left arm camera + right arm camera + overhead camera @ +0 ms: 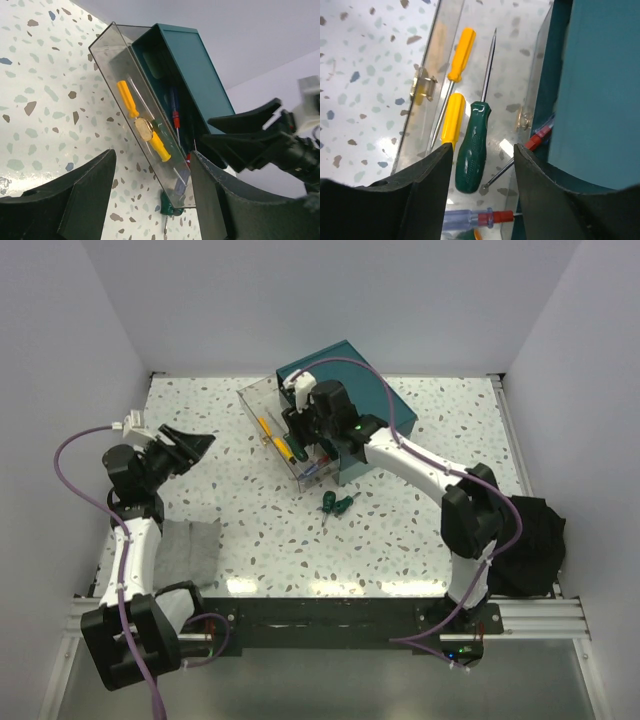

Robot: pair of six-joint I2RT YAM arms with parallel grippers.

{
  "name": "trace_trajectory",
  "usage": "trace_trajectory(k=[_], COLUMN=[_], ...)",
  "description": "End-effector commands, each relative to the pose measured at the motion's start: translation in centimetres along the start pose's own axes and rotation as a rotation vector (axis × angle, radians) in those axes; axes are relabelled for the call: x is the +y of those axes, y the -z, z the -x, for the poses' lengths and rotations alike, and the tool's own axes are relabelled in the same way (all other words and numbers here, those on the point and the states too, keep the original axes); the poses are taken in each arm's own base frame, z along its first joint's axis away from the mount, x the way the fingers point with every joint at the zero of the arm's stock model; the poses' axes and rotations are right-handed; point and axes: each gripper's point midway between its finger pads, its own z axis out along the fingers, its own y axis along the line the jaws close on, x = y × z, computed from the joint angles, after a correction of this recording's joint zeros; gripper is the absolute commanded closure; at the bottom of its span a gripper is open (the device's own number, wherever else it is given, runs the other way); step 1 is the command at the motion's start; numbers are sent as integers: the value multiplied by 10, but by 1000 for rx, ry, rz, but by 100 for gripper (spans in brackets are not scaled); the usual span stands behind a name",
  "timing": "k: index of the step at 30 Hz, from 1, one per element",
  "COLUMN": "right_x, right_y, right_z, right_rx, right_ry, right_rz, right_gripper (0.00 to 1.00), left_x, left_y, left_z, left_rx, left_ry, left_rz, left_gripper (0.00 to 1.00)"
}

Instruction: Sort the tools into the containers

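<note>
A teal box stands at the back of the table with a clear drawer pulled out toward the left. In the drawer lie two yellow-handled screwdrivers, a green-handled screwdriver and a blue-and-red one. My right gripper is open and empty just above the drawer, over the green handle. Two small green-handled screwdrivers lie on the table before the drawer. My left gripper is open and empty at the far left, aimed at the drawer.
A grey folded cloth lies at the near left beside the left arm. A black cloth sits at the right edge. The box holds red-tipped tools.
</note>
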Motion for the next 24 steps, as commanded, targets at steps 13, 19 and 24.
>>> trace_trajectory(k=[13, 19, 24], right_x=[41, 41, 38], right_y=[153, 132, 100], right_z=[-153, -171, -181], right_rx=[138, 153, 199], right_ry=[1005, 1062, 1058], right_rz=[618, 660, 670], right_gripper=[41, 40, 40], left_x=[0, 5, 10], left_y=[-7, -4, -2], left_z=[12, 10, 10], left_rx=[-35, -35, -34], left_ry=[-26, -37, -40], left_rz=[-28, -8, 16], left_gripper=[35, 35, 35])
